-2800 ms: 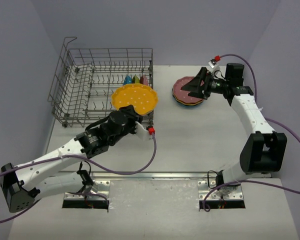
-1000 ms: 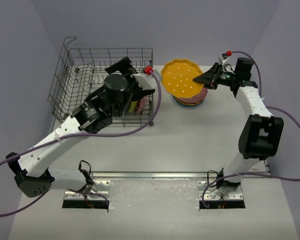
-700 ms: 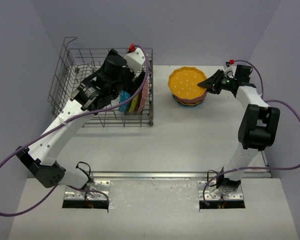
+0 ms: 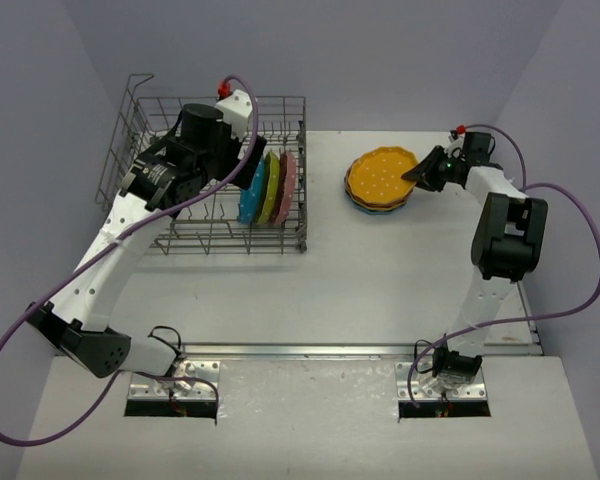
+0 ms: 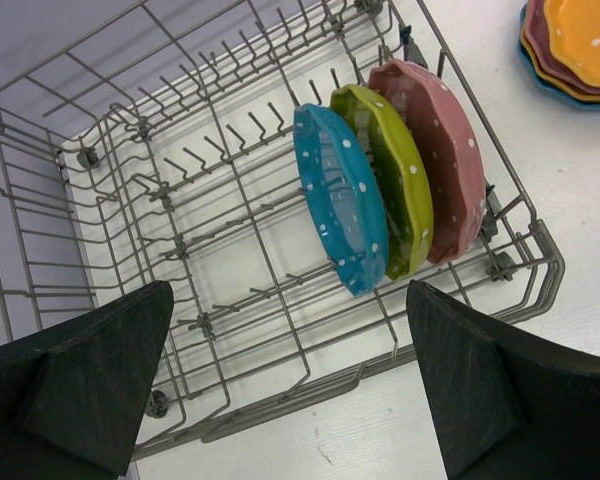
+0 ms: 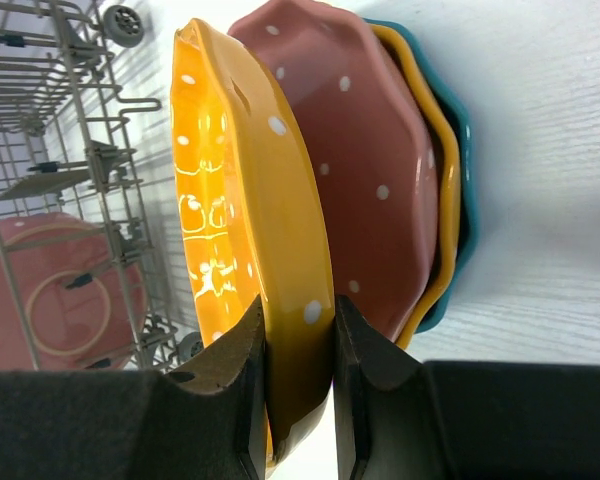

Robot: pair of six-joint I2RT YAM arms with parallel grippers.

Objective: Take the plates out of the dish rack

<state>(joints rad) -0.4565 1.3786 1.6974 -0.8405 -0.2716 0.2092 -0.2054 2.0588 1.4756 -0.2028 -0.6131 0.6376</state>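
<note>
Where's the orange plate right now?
Top view, right of the dish rack: the orange plate lies over the stack of plates, its rim pinched by the right gripper.

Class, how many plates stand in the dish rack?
3, upright in a row at the right end of the dish rack: blue plate, green plate, pink plate. None looks hidden.

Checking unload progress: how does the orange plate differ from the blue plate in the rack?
The orange plate is pinched at its rim by the right fingers; the blue plate is untouched. The orange one leans over the stack on the table; the blue one stands on edge in the dish rack. Both are scalloped with white dots.
</note>
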